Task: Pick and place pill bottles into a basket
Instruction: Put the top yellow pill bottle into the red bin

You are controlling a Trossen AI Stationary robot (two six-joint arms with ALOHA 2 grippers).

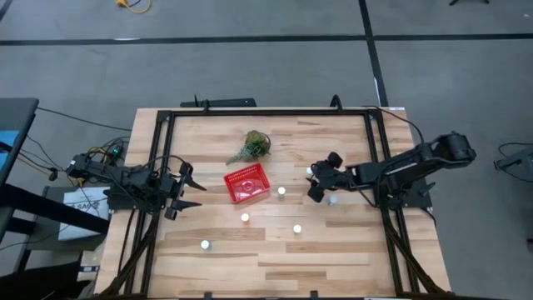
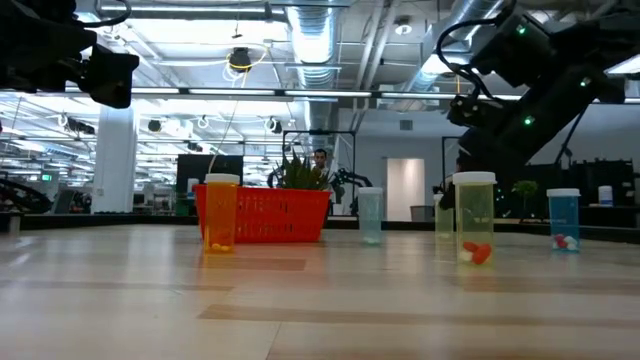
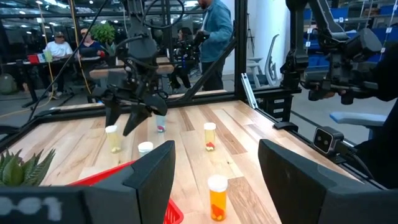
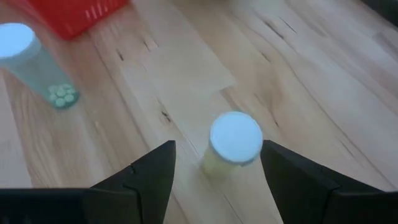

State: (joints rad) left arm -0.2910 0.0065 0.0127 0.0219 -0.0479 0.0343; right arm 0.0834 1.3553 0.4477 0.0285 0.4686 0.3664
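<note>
The red basket (image 1: 247, 183) sits mid-table, with pill bottles standing on their bases around it: (image 1: 281, 191), (image 1: 245, 217), (image 1: 296, 228), (image 1: 205, 245), (image 1: 333, 200). My right gripper (image 1: 320, 178) is open above a pale yellowish white-capped bottle (image 4: 235, 139), also seen in the high view (image 1: 310, 171). Its fingers stand on either side of the bottle without touching it. A teal bottle (image 4: 25, 56) stands beyond it, near the basket (image 4: 74, 12). My left gripper (image 1: 187, 188) is open and empty at the table's left, left of the basket.
A green leafy clump (image 1: 254, 146) lies just beyond the basket. A dark frame (image 1: 266, 112) runs along the table's far and side edges. People show in the room behind, in the left wrist view (image 3: 214, 31). An orange bottle (image 3: 217, 196) stands ahead of my left gripper.
</note>
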